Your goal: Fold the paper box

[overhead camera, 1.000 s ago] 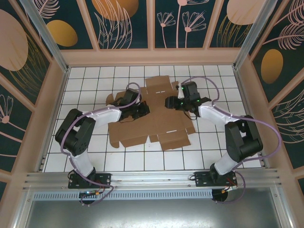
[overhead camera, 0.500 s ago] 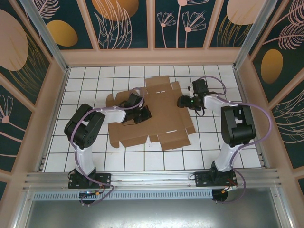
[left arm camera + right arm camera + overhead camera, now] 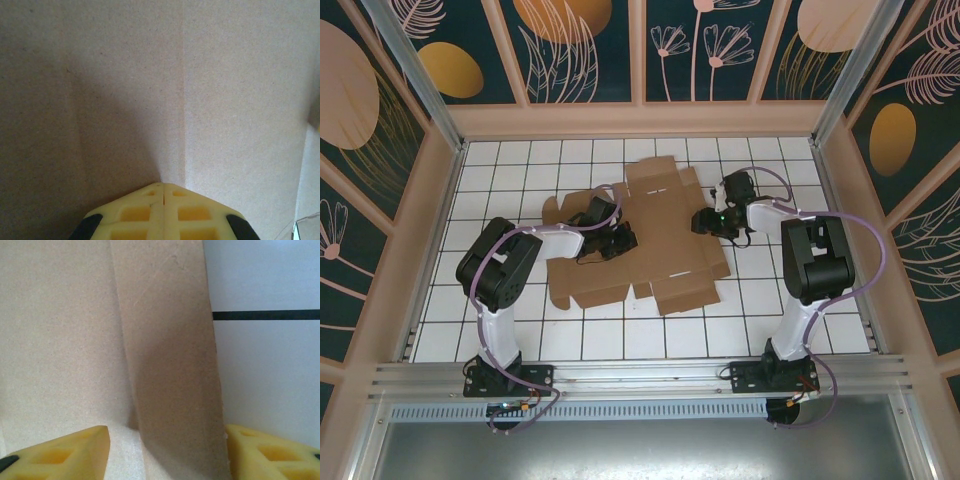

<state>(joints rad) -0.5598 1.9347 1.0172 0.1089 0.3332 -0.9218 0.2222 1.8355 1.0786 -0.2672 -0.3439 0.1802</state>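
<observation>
Moved within the last second from over the paper box (image 3: 660,250) to its right edge, centre-right of the top view: right gripper (image 3: 705,222), jaws half apart around a narrow flap (image 3: 170,340), not yet clamped. Probably lining up to fold this side wall. Left gripper (image 3: 620,240), left of centre: shut tight as before, tips pressed on a crease. Plain brown cardboard, matte and fibrous, die-cut with flaps, mostly flat in the middle of the white tiled floor (image 3: 520,180).
</observation>
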